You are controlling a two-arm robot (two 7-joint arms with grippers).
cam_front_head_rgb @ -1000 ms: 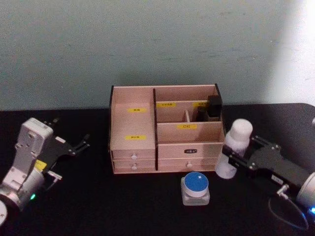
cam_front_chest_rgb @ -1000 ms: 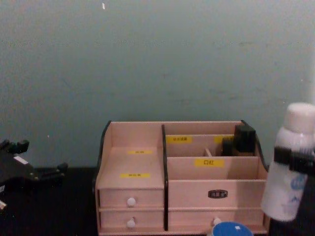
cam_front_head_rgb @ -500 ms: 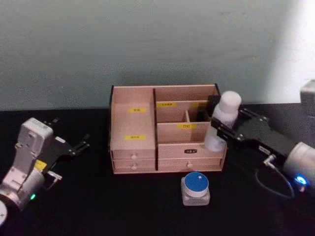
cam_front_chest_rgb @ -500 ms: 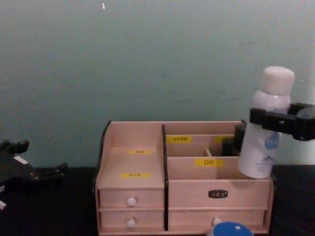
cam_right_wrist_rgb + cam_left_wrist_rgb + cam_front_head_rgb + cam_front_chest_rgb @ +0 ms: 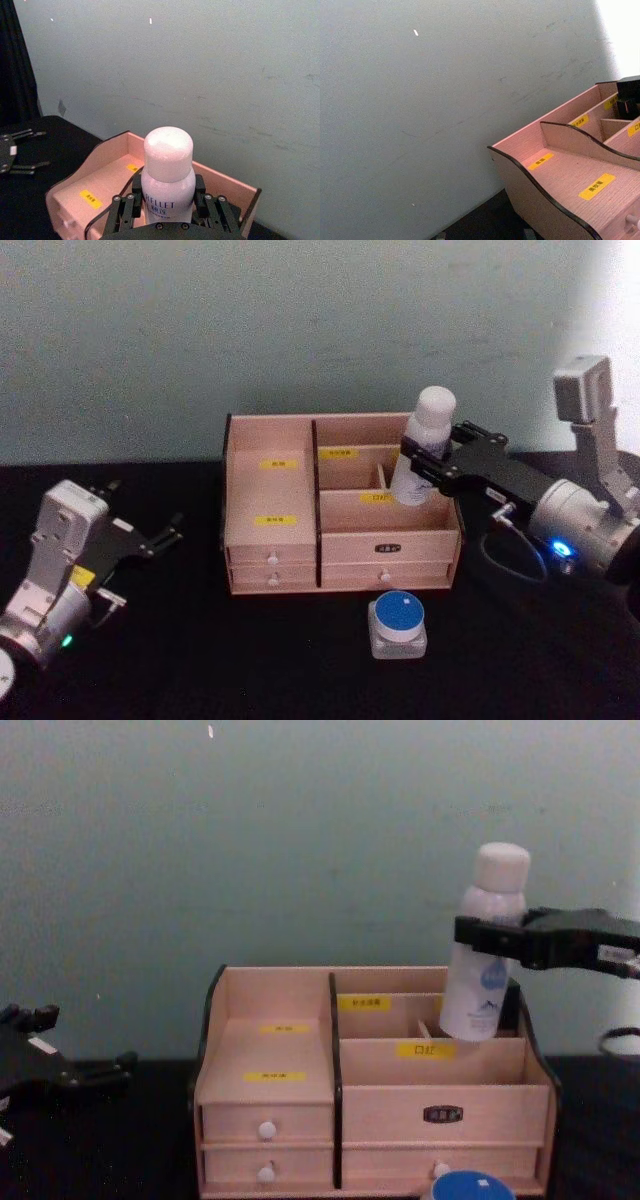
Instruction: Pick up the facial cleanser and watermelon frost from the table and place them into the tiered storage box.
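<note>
My right gripper (image 5: 424,466) is shut on the facial cleanser (image 5: 425,440), a white bottle with a rounded cap. It holds the bottle (image 5: 486,945) upright above the right-hand compartments of the tiered storage box (image 5: 270,538), with the bottle's base about level with the back tiers. The right wrist view shows both fingers (image 5: 131,202) clamped on the bottle (image 5: 168,172). The watermelon frost (image 5: 397,624), a small clear jar with a blue lid, stands on the table in front of the box's right drawers. My left gripper (image 5: 168,529) rests open at the far left, clear of the box.
The box (image 5: 265,1090) has stepped trays with yellow labels and white-knobbed drawers. A dark item (image 5: 628,93) sits in its back right compartment. A pale wall stands close behind. Black tabletop lies to the left and right of the box.
My right gripper has lifted the bottle from the table beside the box's right end and carried it up and left, over the box's right compartments. The left arm has not moved.
</note>
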